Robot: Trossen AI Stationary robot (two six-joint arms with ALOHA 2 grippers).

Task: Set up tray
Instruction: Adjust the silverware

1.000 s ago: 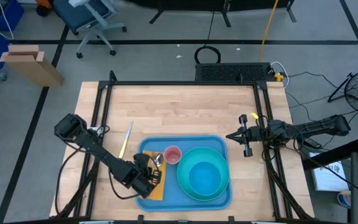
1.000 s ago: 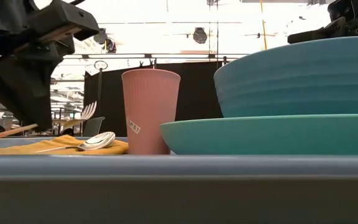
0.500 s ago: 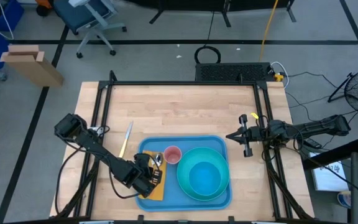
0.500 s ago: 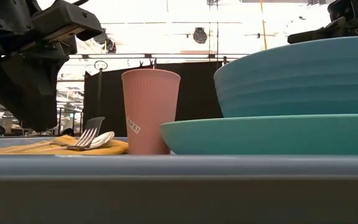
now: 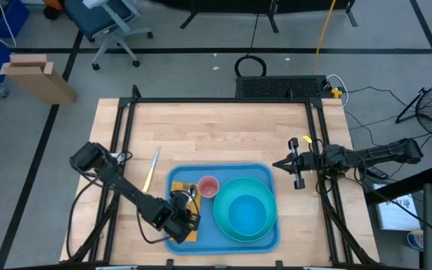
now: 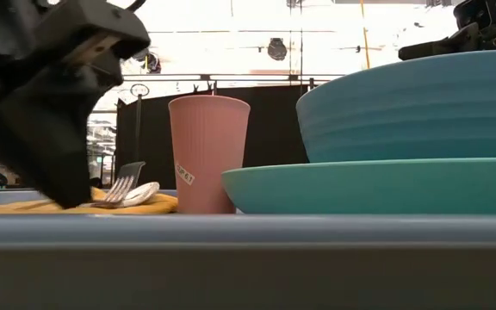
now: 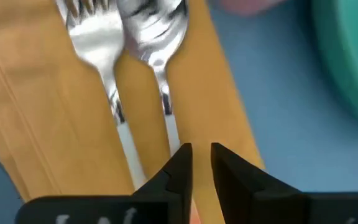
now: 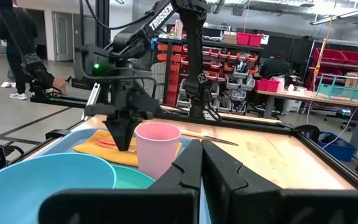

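Around: we see fork (image 7: pixel 98 46) and spoon (image 7: pixel 153 31) on the napkin (image 7: pixel 36 106), tray (image 5: pixel 265 178).
Left end effector (image 7: pixel 199 163): fingers slightly apart, empty.
Right end effector (image 5: pixel 298 174): closed, empty.
Hidden: left arm blocks napkin.

Blue tray (image 5: pixel 262 174), pink cup (image 5: pixel 208 186) (ribbed), mustard napkin (image 7: pixel 36 112)

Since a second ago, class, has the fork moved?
Yes. The fork now lies on the yellow napkin beside the spoon, left of the pink cup; earlier it hung higher.
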